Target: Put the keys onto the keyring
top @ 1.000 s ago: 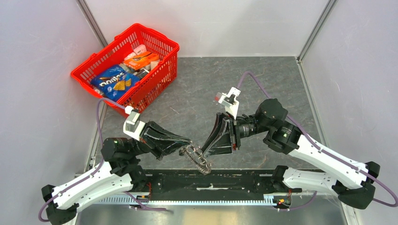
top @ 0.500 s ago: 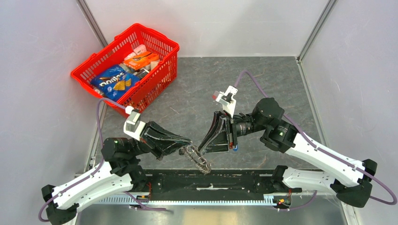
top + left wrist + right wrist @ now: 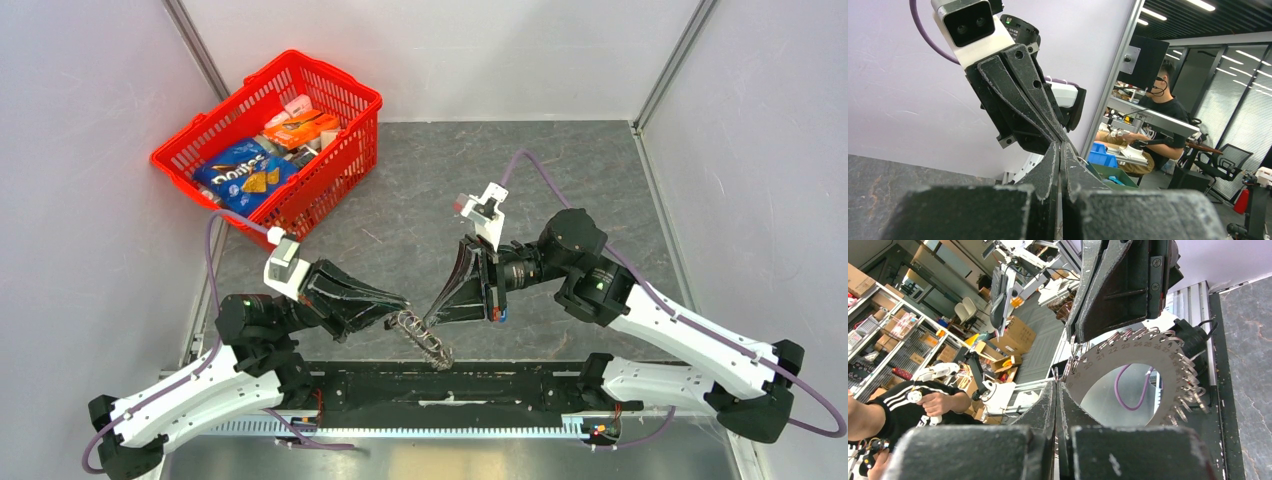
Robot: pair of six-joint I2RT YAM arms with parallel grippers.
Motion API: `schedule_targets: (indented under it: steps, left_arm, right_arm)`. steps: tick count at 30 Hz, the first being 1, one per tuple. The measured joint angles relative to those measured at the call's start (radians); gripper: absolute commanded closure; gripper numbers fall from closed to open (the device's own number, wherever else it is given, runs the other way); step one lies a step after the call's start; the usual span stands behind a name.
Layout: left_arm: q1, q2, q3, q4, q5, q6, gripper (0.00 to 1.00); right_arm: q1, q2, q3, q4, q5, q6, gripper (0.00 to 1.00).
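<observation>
Grey stone-look table, white walls around. Flat metal ring with small wire rings around its edge, held off surface near front edge, between both arms. Left gripper clenched on metal ring's rim. Right gripper pressed closed, tips touching rim close by; whether it pinches anything unclear. Red basket holding Doritos bag at far left, well apart.

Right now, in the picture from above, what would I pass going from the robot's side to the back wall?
First the black rail, then the metal ring, then the red basket.
</observation>
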Motion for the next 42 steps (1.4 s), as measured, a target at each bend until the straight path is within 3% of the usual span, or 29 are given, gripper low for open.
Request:
schedule_targets:
  steps: [10, 13, 15, 16, 17, 18, 26, 37, 42]
  left_arm:
    - [0.000, -0.013, 0.000, -0.026, -0.032, 0.000, 0.98]
    - [-0.002, -0.016, 0.000, -0.037, -0.049, 0.000, 0.88]
    - [-0.002, -0.017, 0.000, -0.048, -0.058, 0.000, 0.76]
    - [-0.002, -0.018, 0.000, -0.051, -0.069, -0.001, 0.65]
    - [-0.002, -0.019, 0.000, -0.053, -0.080, -0.001, 0.53]
    - [-0.001, -0.023, 0.000, -0.057, -0.090, -0.001, 0.31]
    - [0.000, -0.082, 0.048, -0.264, -0.199, 0.034, 0.18]
    - [-0.001, -0.057, 0.107, -0.317, -0.223, 0.044, 0.20]
    - [0.000, -0.043, 0.107, -0.325, -0.221, 0.044, 0.21]
  right_arm:
    - [0.000, -0.111, -0.003, -0.061, 0.093, -0.117, 1.00]
    - [0.000, -0.142, -0.004, -0.070, 0.132, -0.159, 1.00]
    - [0.000, -0.147, -0.004, -0.081, 0.142, -0.178, 1.00]
    - [0.000, -0.147, -0.004, -0.085, 0.144, -0.182, 1.00]
    - [0.000, -0.147, -0.004, -0.089, 0.144, -0.187, 1.00]
    - [0.000, -0.148, -0.004, -0.091, 0.145, -0.190, 1.00]
    - [0.000, -0.156, -0.004, -0.081, 0.164, -0.206, 1.00]
    - [0.005, -0.166, -0.004, 0.034, 0.218, -0.229, 1.00]
    - [0.005, -0.171, -0.006, -0.072, 0.303, -0.298, 1.00]
